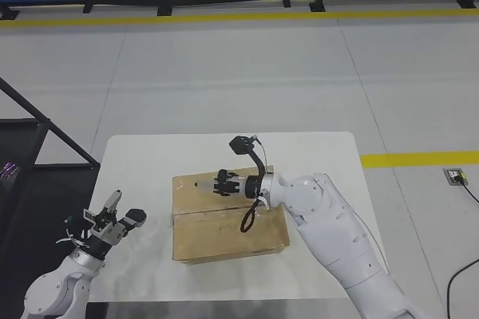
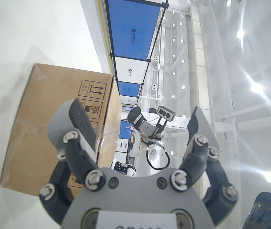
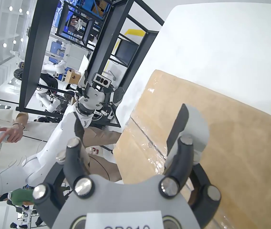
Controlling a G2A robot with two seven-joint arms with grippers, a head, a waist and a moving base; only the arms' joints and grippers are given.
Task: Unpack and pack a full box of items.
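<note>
One cardboard box [image 1: 227, 227], closed, standing on the middle of the white tabletop [image 1: 144, 163], long sides parallel to the near and far edges. One tape seam [image 1: 223, 212] across the top from left to right, flaps shut flat, clear tape glinting along it in the right wrist view [image 3: 147, 137]. Printed handling symbols [image 2: 91, 90] on the one side turned toward the left edge, seen from the left wrist.

Two grippers, neither holding anything. Right gripper [image 1: 206, 185] over the far half of the box top, pointing toward the left edge of the tabletop. Fingers spread wide, nothing between them, one pad above the brown cardboard [image 3: 240, 148] in its own view [image 3: 130, 117]. Contact with the box top: cannot tell.

Left gripper [image 1: 121, 209] above the left edge of the tabletop, toward the near left corner, well apart from the box. Fingers wide here too [image 2: 135, 110], raised off the surface, the box [image 2: 42, 101] beyond one of them.

One black frame [image 1: 16, 104] beyond the left edge, off the tabletop.
</note>
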